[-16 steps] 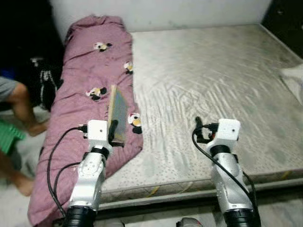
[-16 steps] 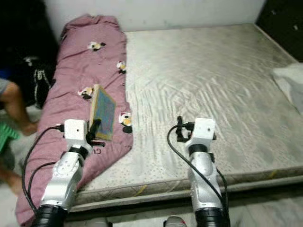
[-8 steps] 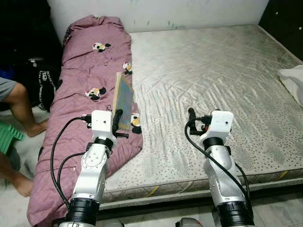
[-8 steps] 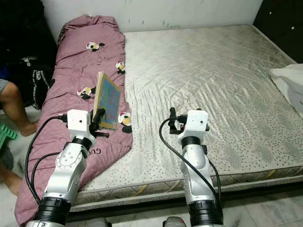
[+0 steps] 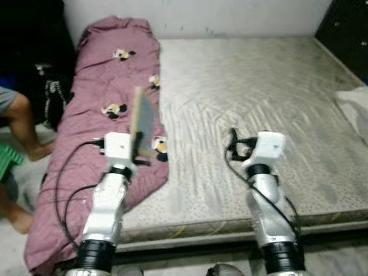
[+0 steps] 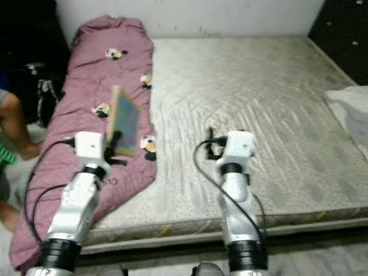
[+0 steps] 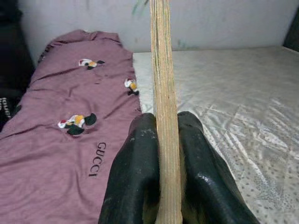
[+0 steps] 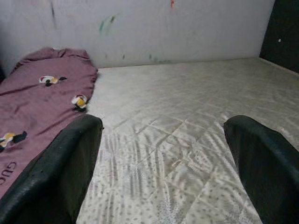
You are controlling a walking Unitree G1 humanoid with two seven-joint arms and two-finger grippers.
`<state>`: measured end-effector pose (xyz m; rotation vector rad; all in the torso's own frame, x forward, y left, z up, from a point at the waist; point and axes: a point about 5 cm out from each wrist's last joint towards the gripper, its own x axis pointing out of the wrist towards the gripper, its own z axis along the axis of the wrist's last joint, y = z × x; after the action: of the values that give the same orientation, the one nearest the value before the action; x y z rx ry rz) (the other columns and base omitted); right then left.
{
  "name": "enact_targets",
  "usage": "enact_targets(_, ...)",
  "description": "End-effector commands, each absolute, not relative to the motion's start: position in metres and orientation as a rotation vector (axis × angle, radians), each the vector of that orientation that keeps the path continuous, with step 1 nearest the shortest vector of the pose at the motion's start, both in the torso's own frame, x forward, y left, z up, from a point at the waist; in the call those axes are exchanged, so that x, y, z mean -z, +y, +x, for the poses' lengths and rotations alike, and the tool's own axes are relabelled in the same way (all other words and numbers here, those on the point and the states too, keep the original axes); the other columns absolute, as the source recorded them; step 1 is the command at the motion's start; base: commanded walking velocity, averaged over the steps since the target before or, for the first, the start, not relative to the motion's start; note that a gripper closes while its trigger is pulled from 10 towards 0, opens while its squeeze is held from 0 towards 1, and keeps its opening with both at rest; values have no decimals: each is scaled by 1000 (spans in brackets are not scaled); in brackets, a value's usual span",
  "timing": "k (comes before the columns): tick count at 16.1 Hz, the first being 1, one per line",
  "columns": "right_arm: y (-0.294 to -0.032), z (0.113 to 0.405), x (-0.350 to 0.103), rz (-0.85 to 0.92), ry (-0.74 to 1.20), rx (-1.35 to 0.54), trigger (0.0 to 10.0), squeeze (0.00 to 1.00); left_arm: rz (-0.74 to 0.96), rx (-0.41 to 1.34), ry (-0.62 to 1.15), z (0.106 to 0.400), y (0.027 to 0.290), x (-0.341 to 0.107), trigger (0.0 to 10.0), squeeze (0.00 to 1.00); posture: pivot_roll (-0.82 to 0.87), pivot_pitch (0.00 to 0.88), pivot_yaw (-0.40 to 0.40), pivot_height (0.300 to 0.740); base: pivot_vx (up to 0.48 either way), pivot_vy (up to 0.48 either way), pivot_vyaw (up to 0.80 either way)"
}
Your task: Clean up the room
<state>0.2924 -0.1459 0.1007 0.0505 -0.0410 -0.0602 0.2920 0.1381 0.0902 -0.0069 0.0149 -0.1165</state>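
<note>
Thin book point(image 5: 142, 122) stands upright, clamped at its lower edge in the left gripper point(image 7: 164, 154), above the purple blanket point(image 5: 98, 115) at the mattress point(image 5: 259, 103) edge. Looks light, stiff-covered, likely to swing; a hold nearer mid-edge seems safer. Right gripper point(image 8: 163, 158) hovers empty, fingers wide apart. Person's legs point(image 5: 17, 123) alongside.

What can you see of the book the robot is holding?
The book is thin and flat, with a tan page edge and a bluish cover. It stands upright on edge, clamped near its bottom between the shut jaws of the left gripper, above the purple blanket at the mattress's left side.
</note>
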Motion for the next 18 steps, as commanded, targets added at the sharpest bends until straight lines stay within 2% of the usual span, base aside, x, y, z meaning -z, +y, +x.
enact_targets(1, -153, 291, -98, 42, -30, 78, 10000, 0, -15, 147, -23, 293, 129, -99, 10000, 0, -52, 13, 23, 740, 0, -319, 0)
enact_targets(3, -152, 292, -97, 42, -27, 74, 10000, 0, -16, 146, -23, 293, 129, -99, 10000, 0, -50, 14, 22, 740, 0, -375, 0)
enact_targets(11, -152, 293, -97, 36, -22, 62, 10000, 0, -20, 152, -26, 294, 128, -99, 10000, 0, -56, 10, 17, 740, 0, -371, -586)
enact_targets(15, -150, 293, -96, 36, -19, 52, 10000, 0, -20, 157, -26, 293, 127, -99, 10000, 0, -57, 8, 17, 740, 0, -345, 0)
enact_targets(18, -150, 294, -96, 35, -21, 49, 10000, 0, -41, 151, -52, 292, 126, -102, 10000, 0, -55, 6, 15, 740, 0, 0, 0)
